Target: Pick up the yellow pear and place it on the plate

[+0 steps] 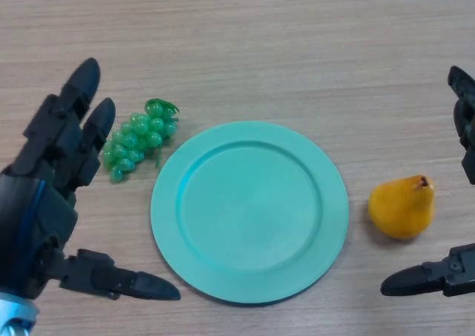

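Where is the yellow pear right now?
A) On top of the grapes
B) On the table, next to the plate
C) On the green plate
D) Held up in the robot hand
B, because the yellow pear lies on the bare wooden table just right of the green plate, apart from its rim, and the right robot hand is open above and to the right of it without holding it.
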You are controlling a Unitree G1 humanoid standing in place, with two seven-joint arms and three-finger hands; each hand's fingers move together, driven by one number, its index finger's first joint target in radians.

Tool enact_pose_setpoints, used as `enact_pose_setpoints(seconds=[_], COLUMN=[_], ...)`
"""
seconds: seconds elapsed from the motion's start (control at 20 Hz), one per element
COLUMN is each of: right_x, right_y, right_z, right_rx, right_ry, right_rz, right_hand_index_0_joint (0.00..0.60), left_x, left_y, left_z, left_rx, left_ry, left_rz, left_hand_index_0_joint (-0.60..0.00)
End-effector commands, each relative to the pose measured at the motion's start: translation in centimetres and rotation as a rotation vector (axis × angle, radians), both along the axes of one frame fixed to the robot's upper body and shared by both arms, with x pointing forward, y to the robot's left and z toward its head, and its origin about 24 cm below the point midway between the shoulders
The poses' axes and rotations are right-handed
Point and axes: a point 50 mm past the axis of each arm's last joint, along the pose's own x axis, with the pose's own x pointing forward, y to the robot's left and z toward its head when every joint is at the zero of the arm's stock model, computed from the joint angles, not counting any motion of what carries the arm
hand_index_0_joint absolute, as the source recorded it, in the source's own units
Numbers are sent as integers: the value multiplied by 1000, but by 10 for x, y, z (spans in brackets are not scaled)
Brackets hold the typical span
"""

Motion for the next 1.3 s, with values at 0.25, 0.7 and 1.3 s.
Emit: enact_pose_setpoints(seconds=[0.25,0.7,1.3], right_x=[-5,45,94], right_y=[-9,-45,-56], right_z=[28,-24,-96], right_rx=[21,-35,-103], right_ry=[-195,-201,-42], right_rz=[-45,-111,-208], right_hand_index_0_joint=[0,0,0], left_x=[-10,-13,-9], left_y=[2,3,3], left_z=[20,15,9], left_rx=[32,-8,14], left_ry=[-145,-163,-149], left_rz=[37,48,66], left_hand_index_0_joint=[0,0,0])
